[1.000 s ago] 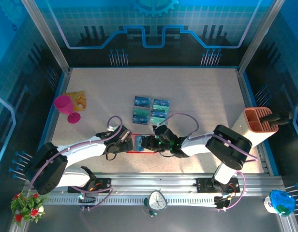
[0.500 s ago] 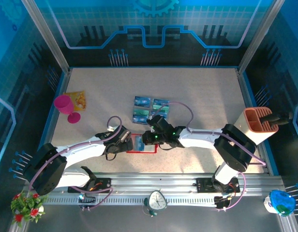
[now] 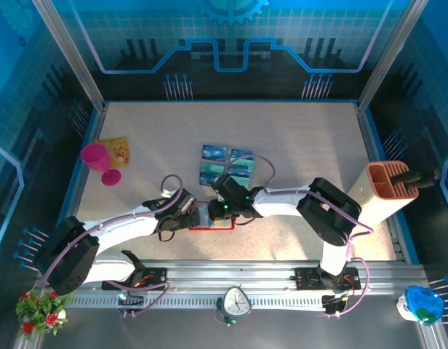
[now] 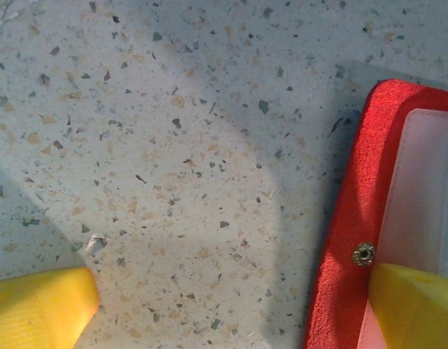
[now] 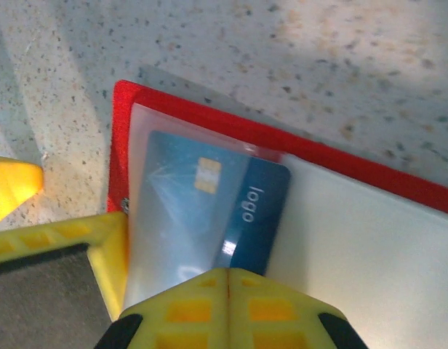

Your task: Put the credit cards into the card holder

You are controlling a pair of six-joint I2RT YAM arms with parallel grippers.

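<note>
From above we see a speckled desk (image 3: 304, 138) with both arms reaching toward its near middle, where an open red card holder (image 3: 204, 217) lies flat. The left gripper (image 3: 185, 212) comes in from the left and the right gripper (image 3: 222, 209) from the right, and the two are close together over the holder. Just beyond them, toward the far side, more credit cards (image 3: 228, 166), blue and teal-green, lie in a tidy block on the desk, apart from the holder. Near the left edge stands a pink goblet (image 3: 99, 158) with a yellow-orange packet (image 3: 116, 149) beside it. At the right edge stands an orange-brown slotted organizer (image 3: 388, 185).

In the left wrist view the left gripper is spread wide. One yellow finger (image 4: 38, 309) sits over bare desk. The other lies over the holder's inner side, just beside its small metal snap (image 4: 364, 253).

In the right wrist view the right gripper's two yellow fingers are pressed together, tip against tip, at the near edge of a blue credit card (image 5: 246, 207) with a gold chip and the word "logo". Most of that card sits under the holder's clear plastic pocket (image 5: 150, 123). The rest lies outside it on the pale lining. We cannot tell whether the fingertips touch the card.
</note>
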